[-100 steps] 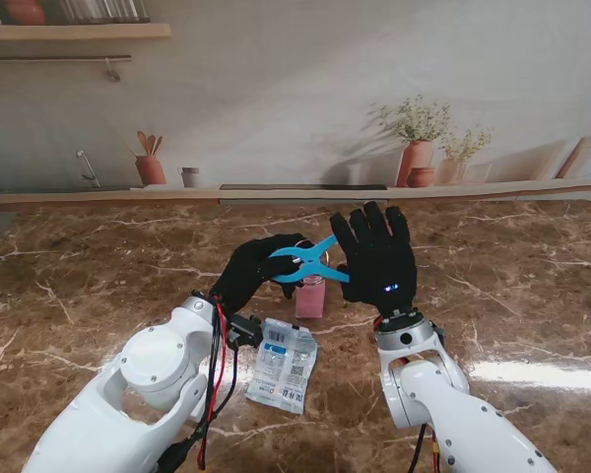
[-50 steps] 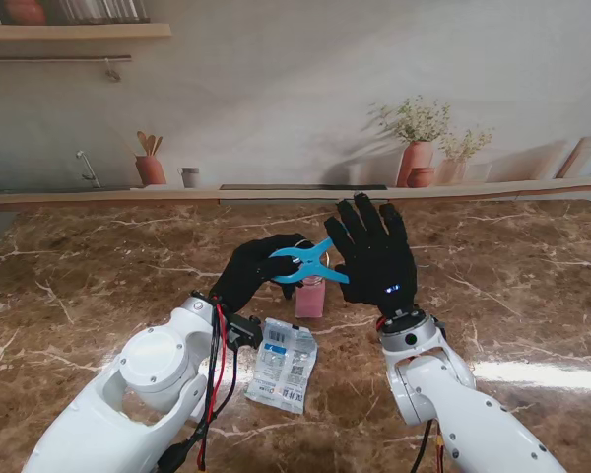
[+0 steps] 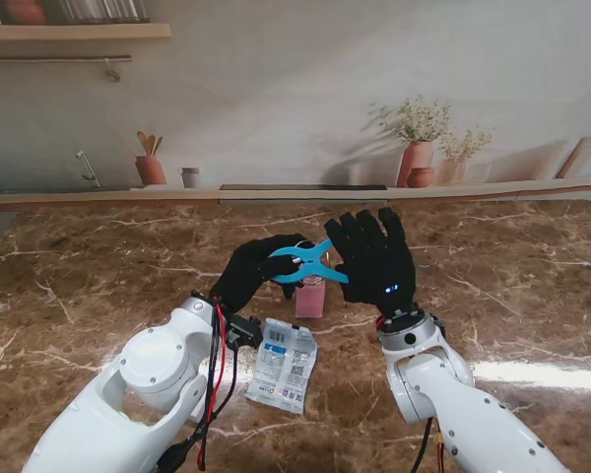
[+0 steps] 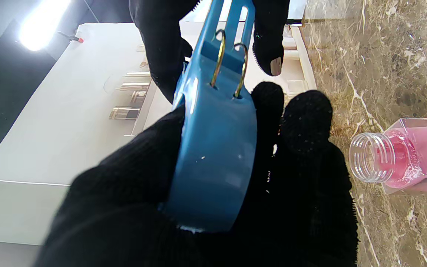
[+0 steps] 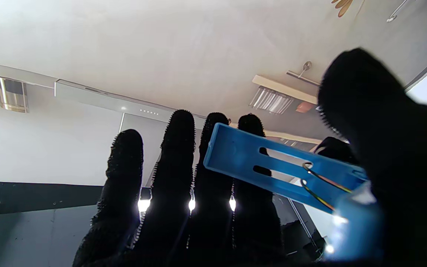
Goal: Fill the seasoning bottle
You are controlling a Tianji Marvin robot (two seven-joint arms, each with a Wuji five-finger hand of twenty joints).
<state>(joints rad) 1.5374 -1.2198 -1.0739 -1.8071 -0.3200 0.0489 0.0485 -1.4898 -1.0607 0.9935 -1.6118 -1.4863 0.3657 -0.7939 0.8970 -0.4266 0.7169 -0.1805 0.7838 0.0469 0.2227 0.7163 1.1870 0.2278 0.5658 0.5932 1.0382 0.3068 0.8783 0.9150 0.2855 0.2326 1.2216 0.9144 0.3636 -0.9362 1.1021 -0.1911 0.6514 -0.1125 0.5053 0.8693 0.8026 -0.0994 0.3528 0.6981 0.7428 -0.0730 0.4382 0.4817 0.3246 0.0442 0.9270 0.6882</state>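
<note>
Pinching a blue clip [image 3: 310,262] above the table, the left hand [image 3: 253,272] is gripping its handle end. At the clip's 3 o'clock, the right hand [image 3: 376,258] is raising spread fingers, touching its tip. The uncapped seasoning bottle [image 3: 310,297], part-filled pink, is standing under the clip; a sachet [image 3: 284,364] is lying at its 6 o'clock.

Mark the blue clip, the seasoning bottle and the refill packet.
blue clip [image 3: 310,262], stand view, on its middle near the spring.
seasoning bottle [image 4: 367,157], left wrist view, on its open threaded neck.
refill packet [image 3: 282,367], stand view, on the middle of the pouch lying on the table.
</note>
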